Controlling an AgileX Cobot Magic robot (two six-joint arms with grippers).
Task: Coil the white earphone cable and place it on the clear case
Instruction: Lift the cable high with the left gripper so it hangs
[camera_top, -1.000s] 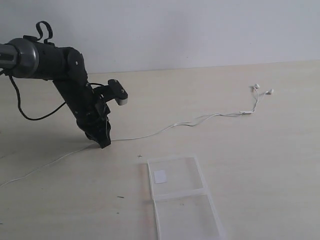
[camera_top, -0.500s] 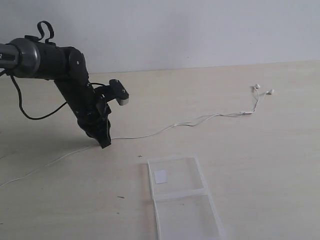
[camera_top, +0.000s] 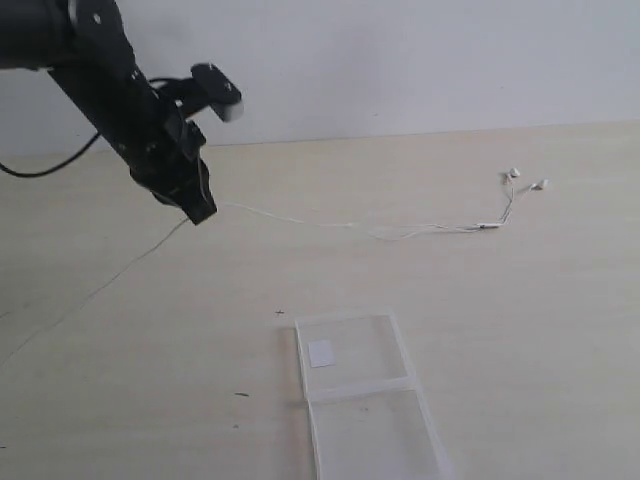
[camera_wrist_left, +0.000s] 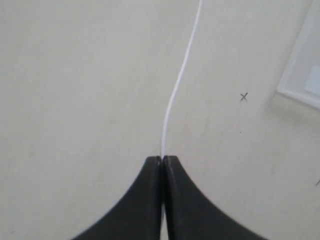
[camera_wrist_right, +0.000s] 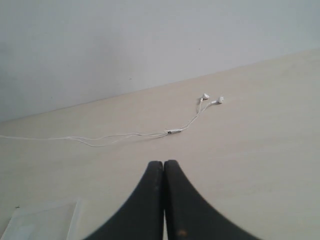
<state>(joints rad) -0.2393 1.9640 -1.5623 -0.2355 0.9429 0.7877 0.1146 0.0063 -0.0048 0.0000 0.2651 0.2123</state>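
Exterior view: white cable (camera_top: 320, 224), pale perhaps wooden table (camera_top: 520, 330), plain wall (camera_top: 420, 60).

The pale table (camera_top: 530, 320) bears the clear case (camera_top: 358, 385), much of the white earphone cable (camera_top: 430, 229) and, seemingly, tiny dark marks (camera_top: 241, 394).

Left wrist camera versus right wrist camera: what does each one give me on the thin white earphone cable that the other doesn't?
Only the left wrist view shows the left gripper, its black jaws shut on the thin white earphone cable, and a small dark cross marked nearby. Only the right wrist view shows the two small white earbuds, the slim inline remote, the pale grey wall and the right gripper, shut on nothing. Both show the cable, the pale wooden tabletop and an edge of the flat clear plastic case.
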